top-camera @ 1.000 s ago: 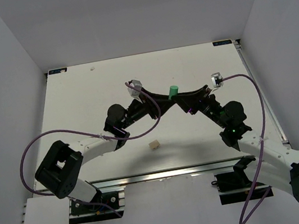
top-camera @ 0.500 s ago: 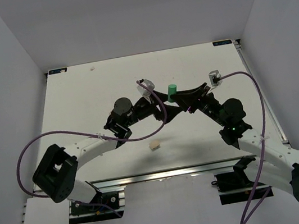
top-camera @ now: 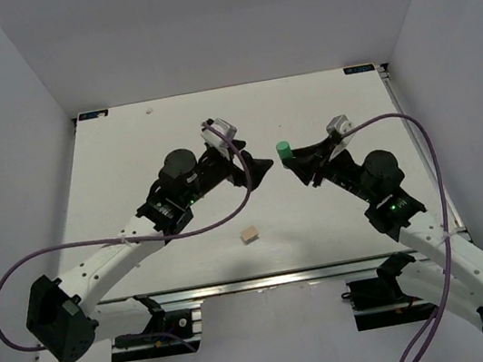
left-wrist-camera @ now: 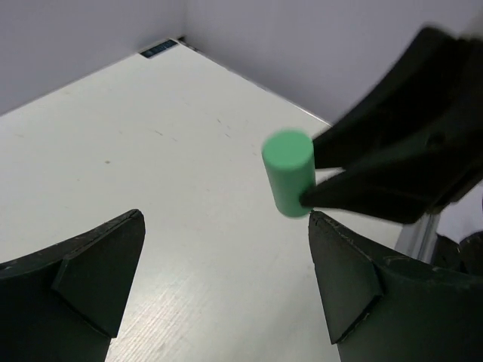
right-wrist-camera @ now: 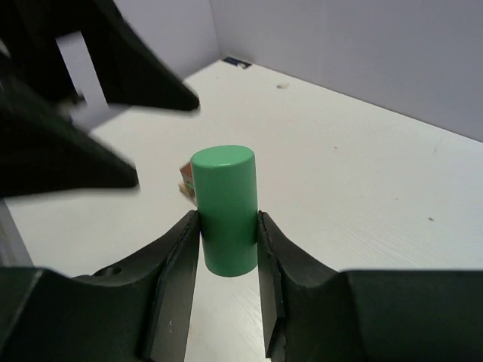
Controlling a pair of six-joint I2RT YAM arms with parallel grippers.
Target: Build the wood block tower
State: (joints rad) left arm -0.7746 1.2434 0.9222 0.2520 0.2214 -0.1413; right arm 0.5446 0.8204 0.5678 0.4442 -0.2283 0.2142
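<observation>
Snugly R gripper point(right-wrist-camera: 226, 230) pinches cyl. point(right-wrist-camera: 223, 192) (green).

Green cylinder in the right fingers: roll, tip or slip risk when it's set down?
The green cylinder looks rigid: no dent where the right fingers pinch its curved side. Laid sideways it would probably roll. On its flat end it should stand, though it is taller than wide, so maybe tippy. Its smooth skin might slip.
</observation>
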